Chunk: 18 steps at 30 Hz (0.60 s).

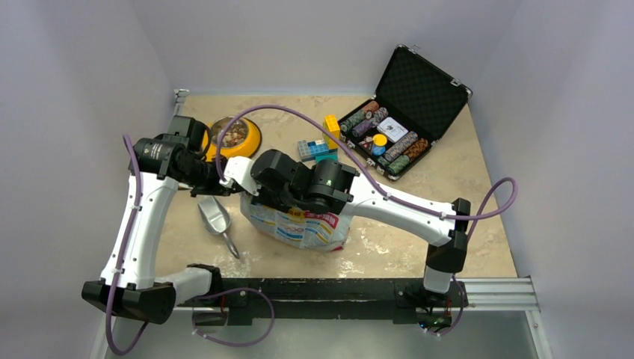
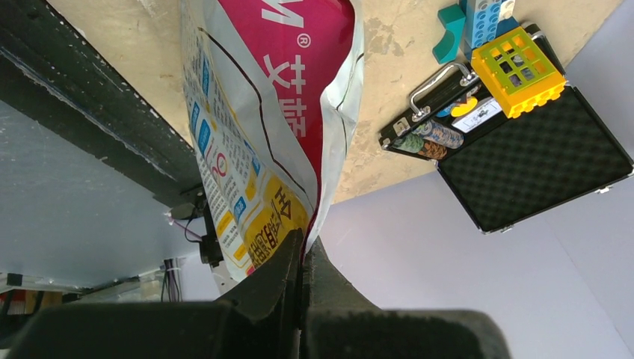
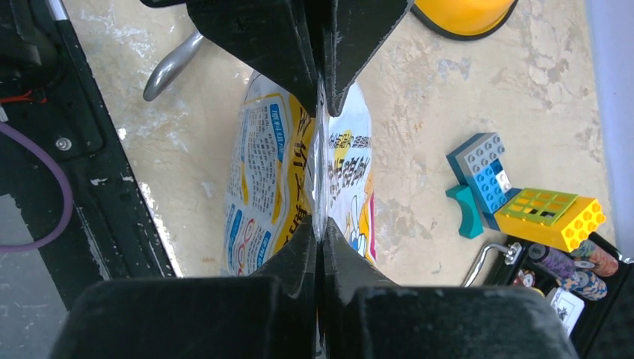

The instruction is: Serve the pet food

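The pet food bag (image 1: 299, 224), glossy white, yellow and magenta, stands near the table's front middle. Both grippers pinch its top edge. My left gripper (image 1: 223, 183) is shut on the bag's edge (image 2: 305, 243), with the bag (image 2: 254, 134) hanging below. My right gripper (image 1: 253, 187) is shut on the same edge (image 3: 320, 224), facing the left gripper's fingers (image 3: 284, 45) across the bag (image 3: 262, 172). A yellow bowl (image 1: 250, 142) at the back left holds brown kibble (image 1: 233, 134). The bag's contents are hidden.
A metal scoop (image 1: 217, 221) lies left of the bag. Yellow and blue toy bricks (image 1: 321, 142) sit behind it. An open black case (image 1: 419, 90) of poker chips (image 1: 396, 146) stands at the back right. A black rail (image 1: 336, 288) runs along the front edge.
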Each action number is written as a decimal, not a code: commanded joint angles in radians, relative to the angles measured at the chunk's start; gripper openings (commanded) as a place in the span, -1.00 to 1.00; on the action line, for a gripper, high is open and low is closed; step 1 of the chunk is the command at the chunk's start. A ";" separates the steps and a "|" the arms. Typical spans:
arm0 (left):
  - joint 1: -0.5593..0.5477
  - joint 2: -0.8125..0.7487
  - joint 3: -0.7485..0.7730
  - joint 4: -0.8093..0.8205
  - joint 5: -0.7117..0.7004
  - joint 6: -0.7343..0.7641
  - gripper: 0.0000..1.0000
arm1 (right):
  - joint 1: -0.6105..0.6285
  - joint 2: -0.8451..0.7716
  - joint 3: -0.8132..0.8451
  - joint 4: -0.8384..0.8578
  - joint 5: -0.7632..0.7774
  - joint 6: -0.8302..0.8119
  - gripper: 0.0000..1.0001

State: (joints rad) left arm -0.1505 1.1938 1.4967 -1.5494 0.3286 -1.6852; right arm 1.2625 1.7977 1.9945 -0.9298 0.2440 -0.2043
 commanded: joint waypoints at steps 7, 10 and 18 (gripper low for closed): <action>0.008 -0.039 0.041 0.011 0.069 -0.019 -1.00 | -0.034 -0.220 -0.259 0.030 -0.080 0.025 -0.47; 0.008 -0.040 0.037 0.004 0.066 -0.017 -1.00 | -0.051 -0.198 -0.220 -0.027 -0.071 0.029 -1.00; 0.008 -0.039 0.038 0.003 0.053 -0.021 -1.00 | -0.061 -0.271 -0.280 -0.035 -0.044 0.078 -0.63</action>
State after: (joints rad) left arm -0.1509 1.1831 1.4940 -1.5536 0.3332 -1.6848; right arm 1.2190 1.6279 1.7432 -0.9115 0.1463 -0.1532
